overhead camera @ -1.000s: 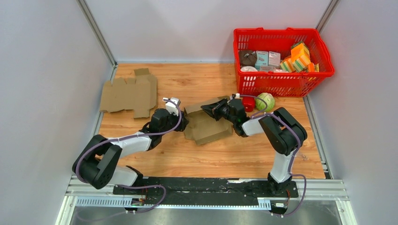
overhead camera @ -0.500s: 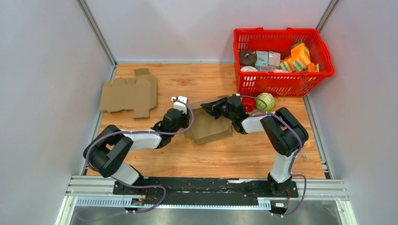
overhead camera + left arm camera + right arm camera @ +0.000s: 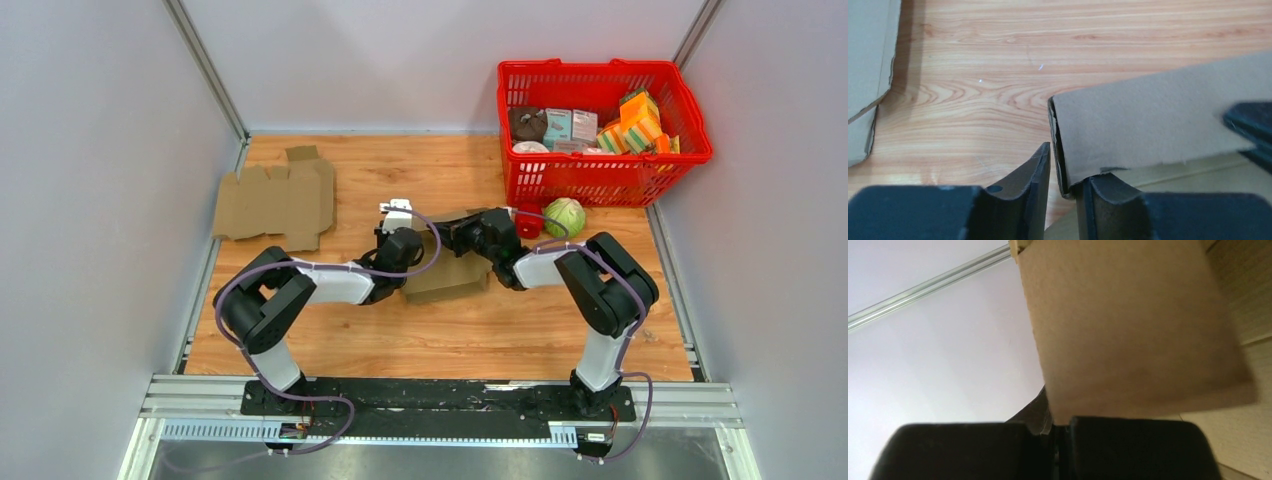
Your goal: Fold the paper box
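Clamping, seemingly, one box (image 3: 455,278), left tool (image 3: 1063,162), right tool (image 3: 1059,426)

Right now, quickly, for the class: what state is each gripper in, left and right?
Left gripper: fingers either side of the paper box flap edge; a firm pinch cannot be told.
Right gripper: closed on a paper box panel.

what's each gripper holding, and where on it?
Right gripper pinches a paper box flap edge. Left gripper straddles a flap corner; clamped or not, unclear.
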